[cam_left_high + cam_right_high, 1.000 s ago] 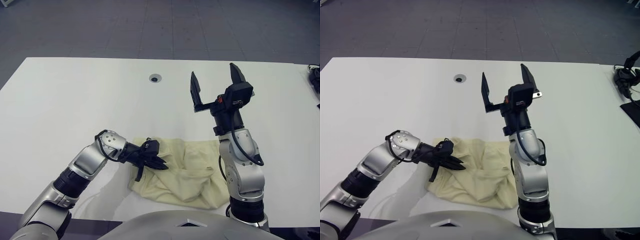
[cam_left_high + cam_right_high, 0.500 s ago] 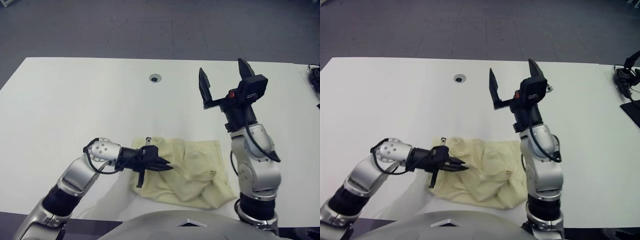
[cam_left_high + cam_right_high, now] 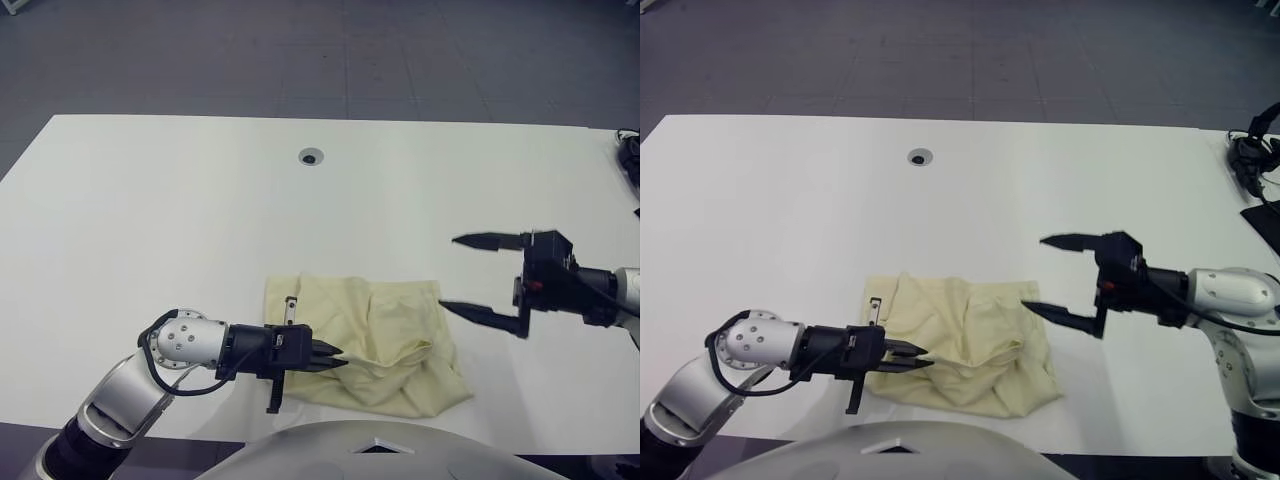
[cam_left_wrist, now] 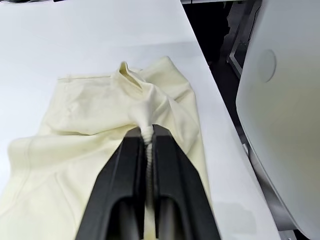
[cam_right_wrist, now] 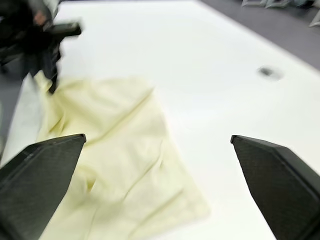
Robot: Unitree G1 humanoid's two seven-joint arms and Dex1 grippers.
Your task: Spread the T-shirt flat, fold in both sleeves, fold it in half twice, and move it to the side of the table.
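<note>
**Item:** T-shirt (image 3: 385,345), pale yellow, lying crumpled on the white table (image 3: 150,200) and not yet spread flat.

**Left gripper** (image 3: 337,358): closed on a pinch of the shirt's cloth. In the left wrist view we see a ridge of fabric squeezed between its two fingers. The rest of the shirt lies ahead of its fingertips, running toward the other arm.

**Right gripper** (image 3: 449,272): fingers spread wide and holding nothing, with the tips pointing at the shirt. The shirt's free edge lies just ahead of the lower finger. That fingertip does not touch the cloth.

**Governing relation:** the heap's long axis runs from one gripper to the other. We judge the right gripper the nearer one to the unheld edge, so a short advance and a close there would let the two arms draw the cloth apart.
</note>
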